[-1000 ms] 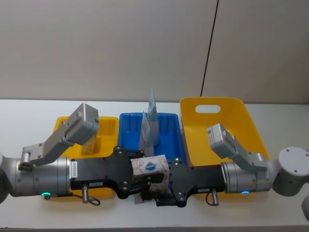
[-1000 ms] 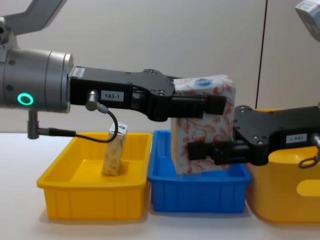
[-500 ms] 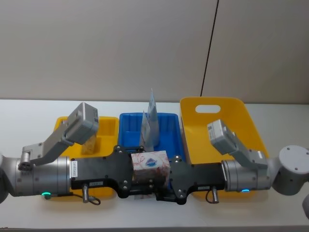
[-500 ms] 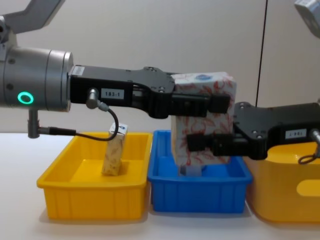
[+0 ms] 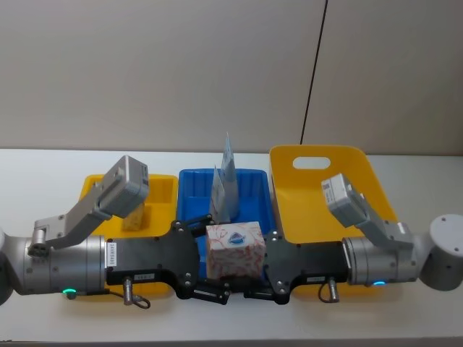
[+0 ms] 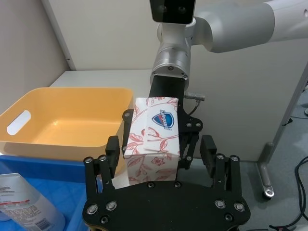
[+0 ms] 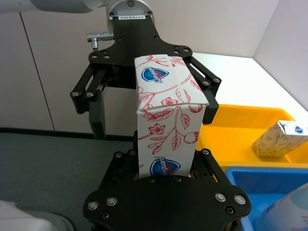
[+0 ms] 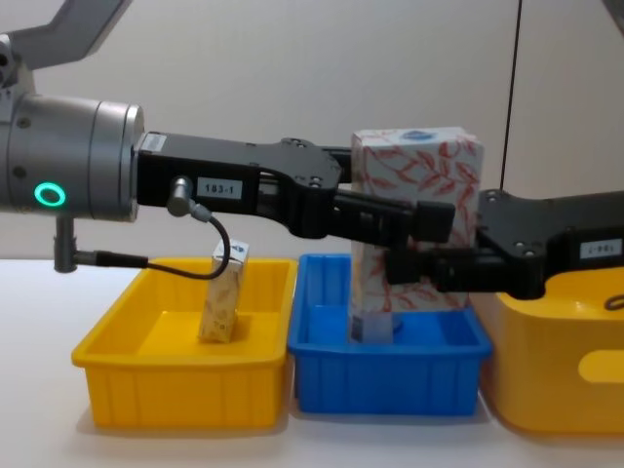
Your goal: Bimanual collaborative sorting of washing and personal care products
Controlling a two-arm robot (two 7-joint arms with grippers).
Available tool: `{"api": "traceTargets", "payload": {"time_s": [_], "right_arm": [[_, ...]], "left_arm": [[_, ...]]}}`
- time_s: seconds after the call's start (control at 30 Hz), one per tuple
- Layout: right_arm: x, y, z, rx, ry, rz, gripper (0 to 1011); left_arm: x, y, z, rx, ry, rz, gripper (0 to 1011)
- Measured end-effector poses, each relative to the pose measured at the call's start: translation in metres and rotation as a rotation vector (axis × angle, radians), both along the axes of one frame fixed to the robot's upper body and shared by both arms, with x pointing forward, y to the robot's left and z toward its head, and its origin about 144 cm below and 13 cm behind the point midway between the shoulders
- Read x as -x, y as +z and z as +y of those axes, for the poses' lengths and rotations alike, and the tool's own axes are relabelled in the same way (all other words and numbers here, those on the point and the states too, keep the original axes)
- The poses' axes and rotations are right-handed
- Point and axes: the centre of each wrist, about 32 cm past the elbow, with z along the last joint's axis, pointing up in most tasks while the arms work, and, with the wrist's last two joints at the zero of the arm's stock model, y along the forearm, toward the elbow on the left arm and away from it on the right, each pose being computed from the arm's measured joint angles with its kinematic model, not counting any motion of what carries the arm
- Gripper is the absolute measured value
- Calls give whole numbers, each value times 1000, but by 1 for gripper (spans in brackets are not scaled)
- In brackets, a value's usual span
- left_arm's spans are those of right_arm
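Both arms meet mid-bench (image 5: 43, 173). L gripper (image 6: 160, 147) comes in from 9 o'clock, R gripper (image 7: 163, 156) from 3 o'clock, facing each other head-on. The white floral pack (image 5: 234, 249) stands upright btwn them, blue logo on top, held in the air at the 6 o'clock edge of the blue bin (image 5: 257, 195). R fingers are clamped on the pack's sides. L fingers are apart, flanking the pack w/ gaps either side, no grip as far as I can see. From the front, L's fingers cross the pack higher up than R's. Pale-blue tubes (image 5: 226, 181) stand in the blue bin at 12 o'clock from the pack, leaning a bit. Small yellow bin (image 5: 163, 189) sits at 9 o'clock of the blue one, w/ a beige carton (image 5: 132, 215) upright inside. Big yellow bin (image 5: 318, 195) sits at 3 o'clock.
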Motion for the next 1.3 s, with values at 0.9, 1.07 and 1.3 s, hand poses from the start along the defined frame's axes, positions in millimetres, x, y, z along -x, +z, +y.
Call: {"api": "traceTargets", "payload": {"time_s": [0.9, 1.07, 1.3], "right_arm": [[17, 7, -47, 21, -66, 28, 370], [23, 8, -61, 21, -105, 30, 370], [32, 10, -81, 18, -178, 30, 370]], "left_arm": [[0, 0, 0, 1, 1, -1, 1001], [0, 0, 0, 1, 2, -1, 1001], [0, 0, 0, 1, 1, -1, 1001]]}}
